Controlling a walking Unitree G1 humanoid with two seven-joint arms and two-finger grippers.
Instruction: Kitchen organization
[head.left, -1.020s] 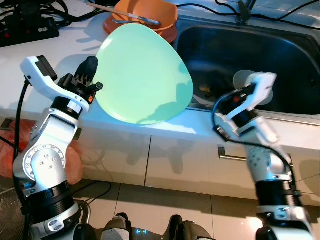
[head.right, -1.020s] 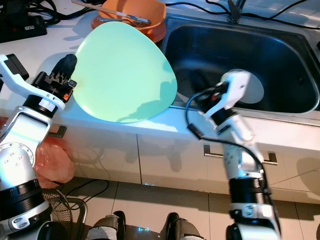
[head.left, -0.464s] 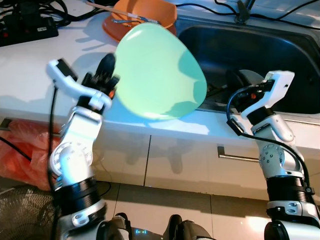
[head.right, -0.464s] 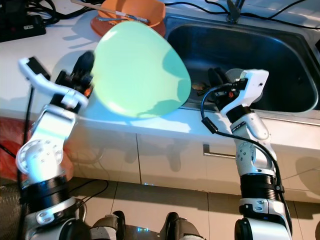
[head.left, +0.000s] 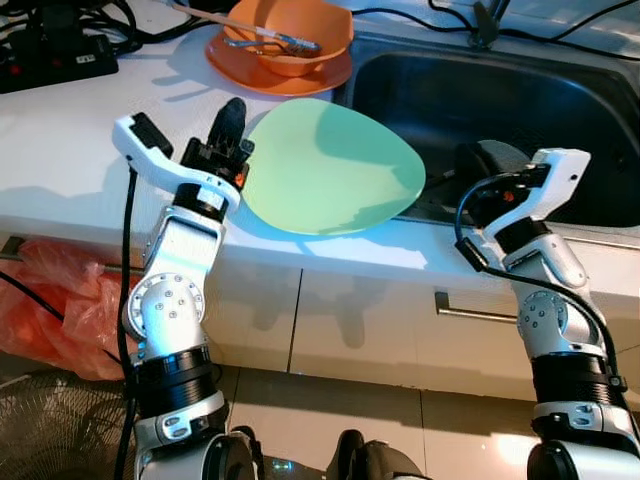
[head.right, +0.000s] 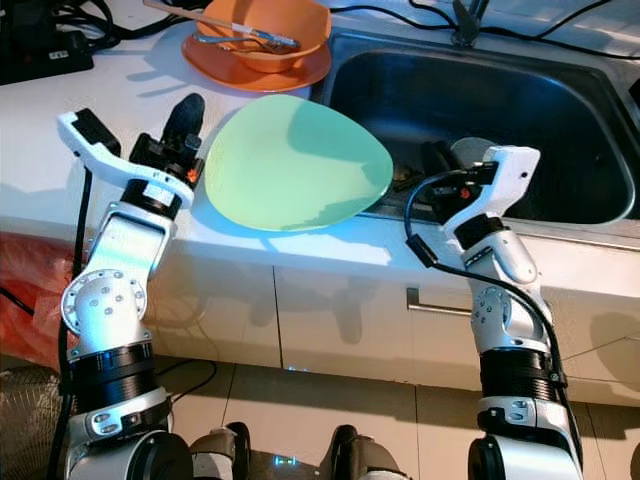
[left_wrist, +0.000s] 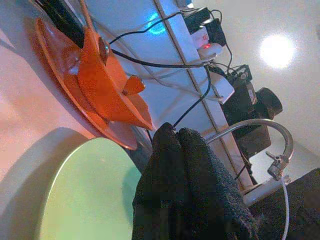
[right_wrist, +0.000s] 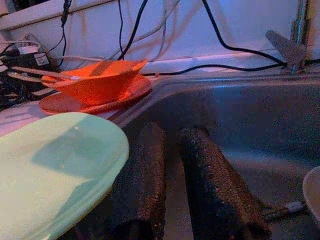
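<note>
Green plate (head.left: 330, 165) lies nearly flat over the white counter (head.left: 90, 140), its far edge reaching over the rim of the steel sink (head.left: 520, 90). Left gripper (head.left: 232, 135) holds the plate at its near-left rim, fingers pinched together on it. Right gripper (right_wrist: 175, 165) sits low at the sink's front edge, just beside the plate's right rim, its two fingers set slightly apart with nothing between them. Orange bowl (head.left: 290, 32) stands on an orange plate (head.left: 280, 72) behind the green plate, on the counter beside the sink, with utensils resting in it. Cables and a power strip (head.left: 55, 60) occupy the counter's back left corner.
</note>
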